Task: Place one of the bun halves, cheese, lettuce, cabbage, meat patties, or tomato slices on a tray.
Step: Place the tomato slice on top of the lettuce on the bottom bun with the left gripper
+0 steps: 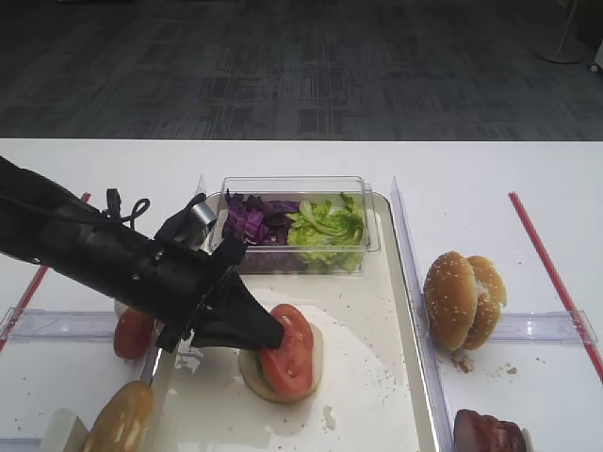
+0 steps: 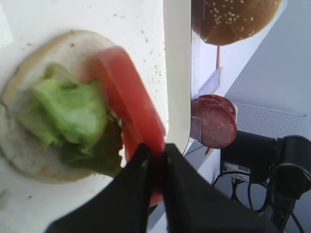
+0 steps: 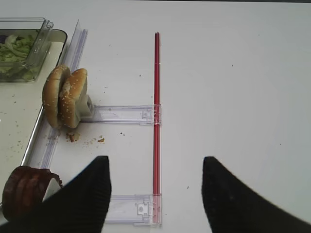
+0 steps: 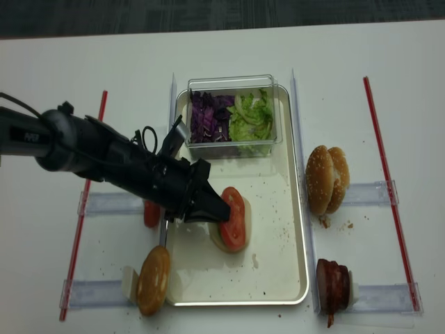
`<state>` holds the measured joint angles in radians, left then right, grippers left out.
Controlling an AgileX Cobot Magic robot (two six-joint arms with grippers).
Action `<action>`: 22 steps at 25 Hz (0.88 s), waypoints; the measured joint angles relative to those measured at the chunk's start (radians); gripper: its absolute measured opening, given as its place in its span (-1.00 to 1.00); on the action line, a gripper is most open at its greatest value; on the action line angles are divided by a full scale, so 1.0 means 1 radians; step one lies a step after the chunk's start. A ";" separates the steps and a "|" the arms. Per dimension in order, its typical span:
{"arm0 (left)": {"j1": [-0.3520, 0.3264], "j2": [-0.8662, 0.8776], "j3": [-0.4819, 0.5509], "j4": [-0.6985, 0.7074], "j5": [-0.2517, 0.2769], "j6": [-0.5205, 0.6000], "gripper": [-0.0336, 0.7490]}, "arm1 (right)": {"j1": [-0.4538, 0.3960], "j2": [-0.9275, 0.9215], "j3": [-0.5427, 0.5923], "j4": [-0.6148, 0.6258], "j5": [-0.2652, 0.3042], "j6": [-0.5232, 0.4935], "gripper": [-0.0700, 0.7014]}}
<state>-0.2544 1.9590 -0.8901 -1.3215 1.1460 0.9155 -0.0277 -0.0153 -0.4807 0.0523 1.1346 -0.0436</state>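
Note:
My left gripper is shut on a bright red tomato slice, pinching its edge. The slice stands tilted over a pale bun base that carries a lettuce piece. That bun base lies in the middle of the cream tray. My right gripper is open above bare table, with nothing between its fingers. Sesame bun halves and a dark meat patty sit to its left.
A clear tub at the tray's far end holds purple cabbage and green lettuce. Clear plastic holders flank the tray: bun halves and a meat patty on the right, red slices and a bun on the left. Red strips line the table.

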 joint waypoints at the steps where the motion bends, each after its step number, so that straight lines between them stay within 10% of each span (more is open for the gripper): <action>1: -0.005 0.000 0.000 0.000 0.004 0.003 -0.76 | 0.000 0.000 0.000 0.000 0.000 0.000 0.34; 22: -0.009 0.000 0.000 -0.043 -0.019 0.064 -0.37 | 0.000 0.000 0.000 0.000 0.000 0.000 0.34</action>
<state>-0.2632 1.9590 -0.8901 -1.3645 1.1274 0.9797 -0.0277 -0.0153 -0.4807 0.0523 1.1346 -0.0436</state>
